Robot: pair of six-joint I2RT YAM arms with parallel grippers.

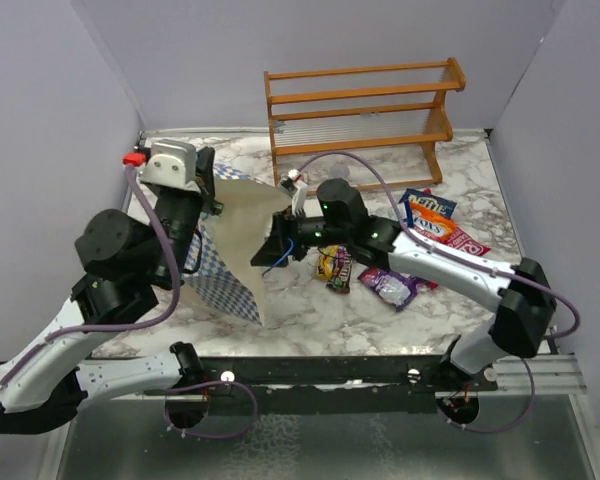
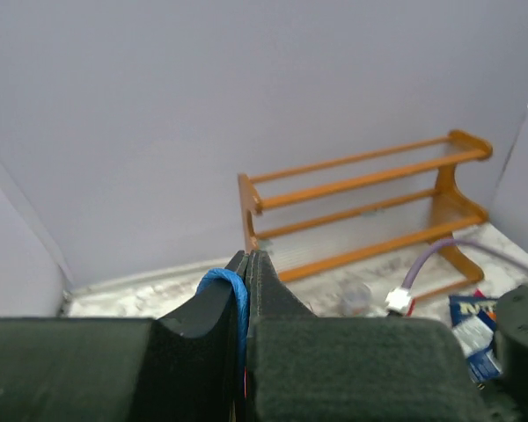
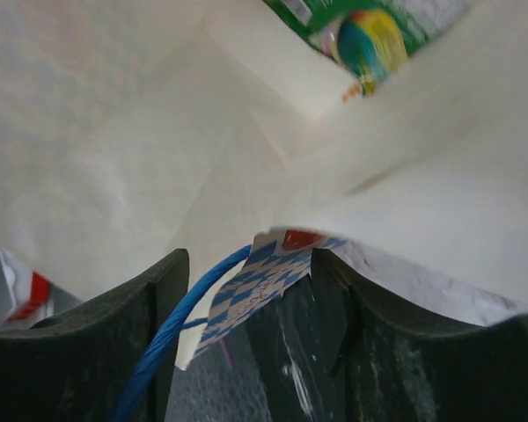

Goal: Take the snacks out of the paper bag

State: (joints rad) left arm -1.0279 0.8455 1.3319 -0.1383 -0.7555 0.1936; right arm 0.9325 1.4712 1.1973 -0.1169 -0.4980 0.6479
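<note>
Pale lilac walls close in a marbled worktop (image 1: 320,315), with a wooden rack (image 1: 360,110) standing at the back, in the upper middle of the overhead view. You have the paper bag (image 1: 242,225) held up at a tilt left of centre, its mouth turned toward the right of the frame. Your left claw (image 2: 248,264) is pressed together on the bag's blue cord handle (image 2: 224,283), which anchors that end. Your right claw (image 3: 246,272) sits at the mouth with its fingers apart. The bag's checkered rim and a loose blue cord (image 3: 172,330) lie between them, but nothing is pinched. Several snacks already lie on the worktop right of the bag: a dark packet (image 1: 335,266) nearest the mouth, a purple packet (image 1: 388,287) just beside it, and a blue packet (image 1: 430,204) and a red packet (image 1: 458,236) nearer the right edge. At least one is inside: a green packet (image 3: 370,31) shows deep in the bag, at the top of the right wrist view. You look to be mid-task, reaching in for the next one. That move calls for driving the right claw past the rim and the loose blue cord, deeper along the inner wall, then closing on the green packet alone. Catch paper or cord and you would likely drag the bag instead.
</note>
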